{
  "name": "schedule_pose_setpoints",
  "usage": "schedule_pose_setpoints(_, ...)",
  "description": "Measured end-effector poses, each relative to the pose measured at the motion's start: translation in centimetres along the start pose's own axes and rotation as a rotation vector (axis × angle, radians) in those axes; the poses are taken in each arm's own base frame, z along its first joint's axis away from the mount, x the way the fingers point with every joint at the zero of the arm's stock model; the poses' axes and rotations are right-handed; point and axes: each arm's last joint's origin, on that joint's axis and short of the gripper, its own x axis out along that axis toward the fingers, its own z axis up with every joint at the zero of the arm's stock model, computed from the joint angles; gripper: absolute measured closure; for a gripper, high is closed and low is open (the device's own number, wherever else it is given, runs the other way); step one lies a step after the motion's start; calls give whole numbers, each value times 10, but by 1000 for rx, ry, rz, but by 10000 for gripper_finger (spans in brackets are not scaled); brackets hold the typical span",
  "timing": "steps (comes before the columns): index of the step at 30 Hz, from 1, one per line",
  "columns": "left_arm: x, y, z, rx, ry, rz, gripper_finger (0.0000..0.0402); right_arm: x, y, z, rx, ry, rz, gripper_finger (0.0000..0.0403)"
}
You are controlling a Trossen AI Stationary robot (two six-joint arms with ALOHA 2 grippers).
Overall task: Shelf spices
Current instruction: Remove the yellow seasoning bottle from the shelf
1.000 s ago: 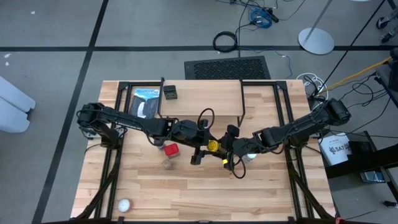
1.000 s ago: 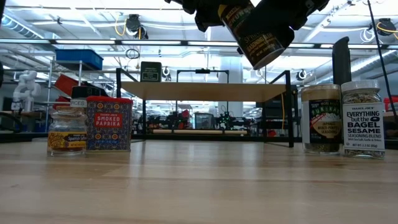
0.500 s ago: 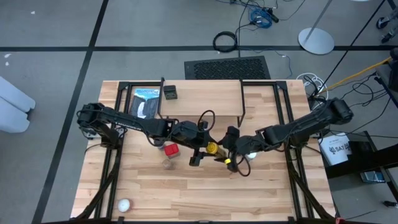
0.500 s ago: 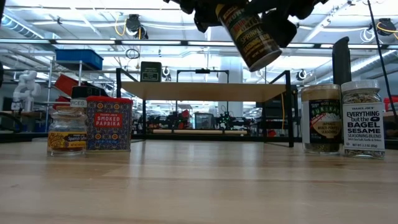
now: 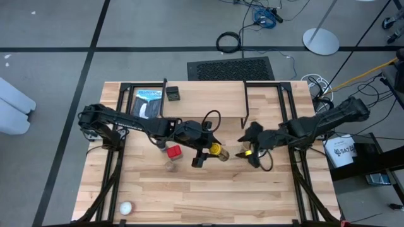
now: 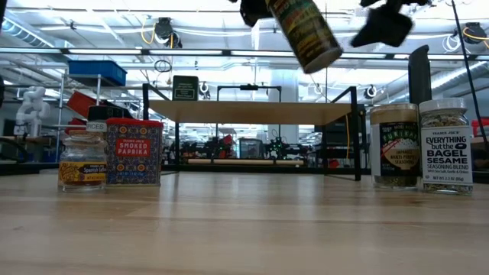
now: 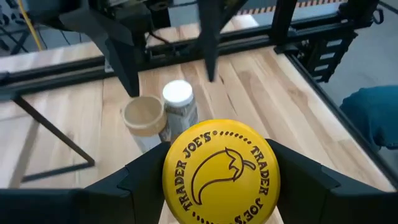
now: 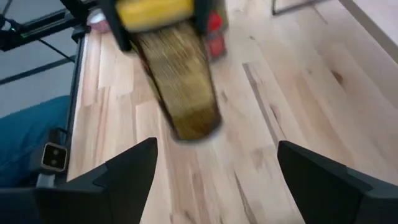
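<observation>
Wood tabletop (image 5: 189,189) under a big open lab, both arms meeting around the middle from where I'm driving. My left gripper (image 7: 217,186) is pinching the yellow-lidded jar (image 7: 221,172), one finger on each side of the lid, and it's up off the table and tilted, you can see the jar (image 6: 306,34) hanging near the top of the low view. My right gripper (image 8: 214,174) sits just beside that jar on its far side from the left arm, fingers spread wide with nothing between them.

Past the held jar in the left wrist view, the tan-lidded jar (image 7: 144,115) and white-lidded jar (image 7: 178,99) stand on the table touching or nearly so. Right next to the left gripper on the left arm's side are the red tin (image 5: 173,152) and a small jar (image 5: 170,166). Behind both grippers is the shelf (image 5: 208,94) with the black square tin (image 5: 173,94) already on its plank, and a blue-and-black package (image 5: 149,101) beside that.
</observation>
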Motion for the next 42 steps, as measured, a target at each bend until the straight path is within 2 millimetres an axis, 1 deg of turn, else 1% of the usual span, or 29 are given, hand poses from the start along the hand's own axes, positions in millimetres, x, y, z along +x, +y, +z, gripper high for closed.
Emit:
schedule_pose_setpoints(4,-6,4,13,5,-14,9,157,-26,-9,-12,59,32,-66,88)
schedule_pose_setpoints(7,-12,8,24,22,-33,28,157,-45,-15,-19,105,-4,-122,88)
schedule_pose_setpoints(10,-17,13,33,20,-49,41,157,-58,-18,-21,119,-61,-142,89)
schedule_pose_setpoints(14,-22,21,41,33,-81,71,157,-67,-18,-22,109,-112,-131,89)
schedule_pose_setpoints(21,-24,39,44,19,-131,144,157,-71,-17,-23,94,-161,-156,89)
schedule_pose_setpoints(23,-19,44,42,14,-128,151,157,-72,-18,-22,95,-170,-156,89)
schedule_pose_setpoints(26,-2,48,32,5,-90,139,157,-72,-18,-22,95,-181,-159,89)
schedule_pose_setpoints(30,22,48,17,-3,-25,106,157,-72,-18,-22,93,-186,-168,89)
schedule_pose_setpoints(35,48,46,9,-4,8,62,157,-72,-18,-22,92,-184,-171,89)
schedule_pose_setpoints(38,65,46,-2,-8,47,42,157,-72,-18,-22,90,-182,-172,89)
schedule_pose_setpoints(42,81,46,-15,-15,89,24,157,-72,-19,-23,88,-171,-181,89)
